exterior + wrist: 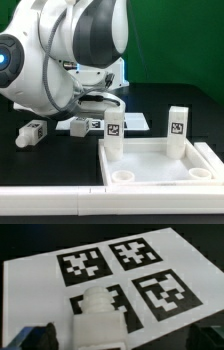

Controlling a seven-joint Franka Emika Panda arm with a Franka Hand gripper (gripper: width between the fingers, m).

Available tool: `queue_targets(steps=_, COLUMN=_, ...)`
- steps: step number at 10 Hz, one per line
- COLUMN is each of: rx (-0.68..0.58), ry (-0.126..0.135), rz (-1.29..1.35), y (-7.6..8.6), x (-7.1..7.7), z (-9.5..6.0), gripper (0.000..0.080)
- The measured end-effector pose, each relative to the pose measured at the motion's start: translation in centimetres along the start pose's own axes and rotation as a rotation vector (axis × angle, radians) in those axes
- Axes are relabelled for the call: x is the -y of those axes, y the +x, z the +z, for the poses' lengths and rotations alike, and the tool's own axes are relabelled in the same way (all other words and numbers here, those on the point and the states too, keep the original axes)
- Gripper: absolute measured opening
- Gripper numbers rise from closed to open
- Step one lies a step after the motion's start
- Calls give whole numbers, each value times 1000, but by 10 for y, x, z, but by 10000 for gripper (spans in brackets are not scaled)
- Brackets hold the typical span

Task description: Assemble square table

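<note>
1. Green backdrop and a black tabletop frame the work. The square table top (pixel 150 148) lies below and off to the side of the gripper (pixel 120 338).
2. One leg (pixel 113 135) lies loose on the table straight beneath the tool. Two upright legs fill corners of the top, off to the tool's side. Another loose leg lies on the table on the opposite side, under the arm's bulk.
3. The step in hand looks like picking up the leg beneath the tool.
4. To do it well, centre the leg between the pads before closing, so the squeeze does not shift it.
5. Keep the pads in line with the leg, and lift without dragging sideways, since the leg could slide.
6. In the wrist view the fingers (pixel 35 339) are spread wide, one on each side of the leg (pixel 97 325), with a clear gap on both sides.
7. As far as shows, the tool pinches nothing and touches nothing.
8. Beyond the fingers, behind the leg, lies the marker board (pixel 30 280).
</note>
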State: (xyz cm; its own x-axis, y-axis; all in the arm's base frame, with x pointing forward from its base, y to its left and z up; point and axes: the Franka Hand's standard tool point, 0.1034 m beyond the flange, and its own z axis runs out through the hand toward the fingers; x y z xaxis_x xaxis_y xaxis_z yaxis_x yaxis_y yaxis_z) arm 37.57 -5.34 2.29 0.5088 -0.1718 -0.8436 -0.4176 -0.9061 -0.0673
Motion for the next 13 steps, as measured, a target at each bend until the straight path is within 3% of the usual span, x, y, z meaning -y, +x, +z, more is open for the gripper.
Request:
queue_targets(steps=3, rx=2, ry=0, rz=2, y=0, x=-1, z=2, gripper=649)
queue_targets(steps=6, rx=34, ry=8, rz=33, y=6, x=-18, z=16, gripper=649)
queue_targets(steps=10, rx=52, ry=16, rz=48, y=7, x=-19, z=13, gripper=649)
queue_targets(steps=12, rx=51, ry=15, rz=48, y=7, x=-19, z=13, gripper=608)
queue_targets(steps=13, rx=51, ry=15, rz=48, y=7, x=-19, z=13, gripper=471)
